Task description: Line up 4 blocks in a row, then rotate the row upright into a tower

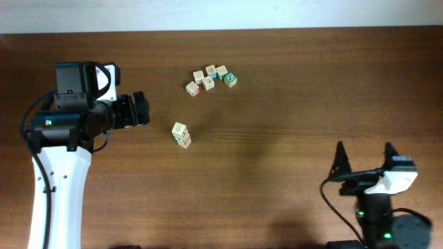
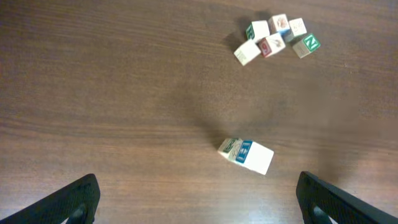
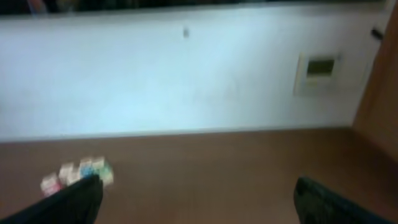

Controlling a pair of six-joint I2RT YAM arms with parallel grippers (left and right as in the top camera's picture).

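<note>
Brown wood table (image 1: 291,138), white wall (image 3: 186,74) behind; left tool (image 1: 144,109) and right tool (image 1: 365,149) gape empty.

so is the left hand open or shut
Open. The left hand shows its fingers far apart in its wrist view, nothing between them.

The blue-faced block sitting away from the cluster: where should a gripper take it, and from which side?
Probably from above, pinching the blue-faced block across the two opposite faces that flank its seam with the green-marked block. That neighbour lies beneath it, leaving finger room at the sides.
</note>
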